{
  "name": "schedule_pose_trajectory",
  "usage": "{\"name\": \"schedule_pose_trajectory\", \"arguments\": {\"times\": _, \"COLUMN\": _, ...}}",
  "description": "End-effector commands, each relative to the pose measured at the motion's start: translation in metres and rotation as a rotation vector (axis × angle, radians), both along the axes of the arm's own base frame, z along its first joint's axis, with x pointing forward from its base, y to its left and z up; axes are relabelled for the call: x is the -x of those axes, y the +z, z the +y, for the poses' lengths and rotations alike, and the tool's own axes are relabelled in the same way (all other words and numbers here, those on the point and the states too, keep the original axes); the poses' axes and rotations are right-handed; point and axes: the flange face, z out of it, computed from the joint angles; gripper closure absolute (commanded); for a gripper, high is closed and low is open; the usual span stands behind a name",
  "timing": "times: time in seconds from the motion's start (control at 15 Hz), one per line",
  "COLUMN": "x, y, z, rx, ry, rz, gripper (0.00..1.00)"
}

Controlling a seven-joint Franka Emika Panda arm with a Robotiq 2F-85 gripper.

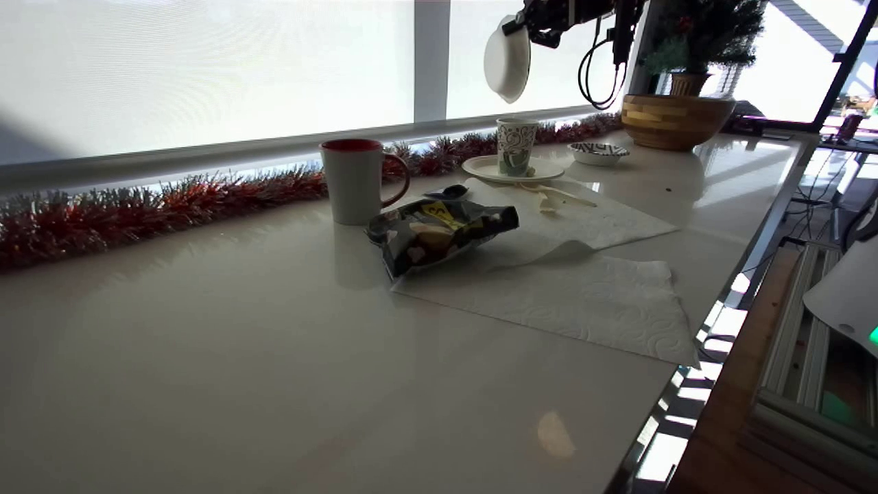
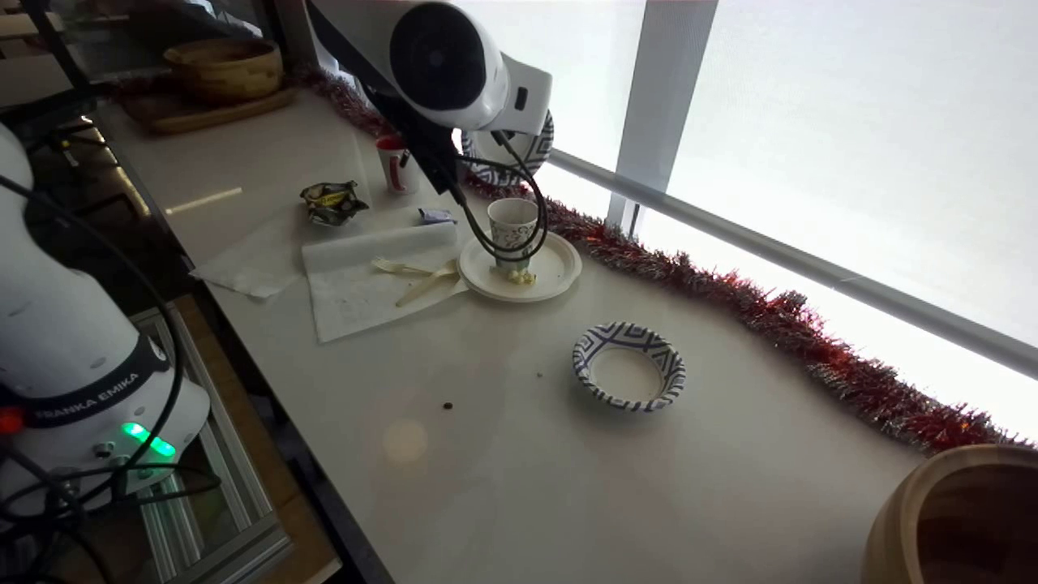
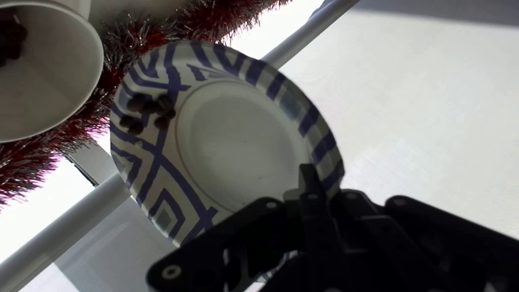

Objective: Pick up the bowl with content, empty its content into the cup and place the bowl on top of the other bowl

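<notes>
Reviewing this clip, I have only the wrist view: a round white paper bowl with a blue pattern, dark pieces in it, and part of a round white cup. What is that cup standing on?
Observer: In both exterior views, the printed white paper cup stands on a round white plate.
Operator: Am I above it, or level with it?
Observer: Above: in an exterior view, the tilted round white paper bowl hangs higher than the cup, not touching it.
Operator: And where would I stack afterwards?
Observer: Likely on the other round white paper bowl with a blue geometric rim, which stands upright on the glossy white table.
</notes>
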Motion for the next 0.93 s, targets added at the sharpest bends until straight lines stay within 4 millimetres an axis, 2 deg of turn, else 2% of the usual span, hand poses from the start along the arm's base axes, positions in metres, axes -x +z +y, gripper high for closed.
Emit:
{"name": "schedule_pose_trajectory", "arguments": {"times": 0.0, "x": 0.004, "y": -0.003, "z": -0.006, "rx": -0.039, "ry": -0.006, "rz": -0.044, "gripper": 0.99}}
{"name": "schedule_pose_trajectory", "arguments": {"times": 0.87, "x": 0.019, "y": -0.010, "z": -0.028, "rx": -0.139, "ry": 0.031, "rz": -0.104, "gripper": 0.99}}
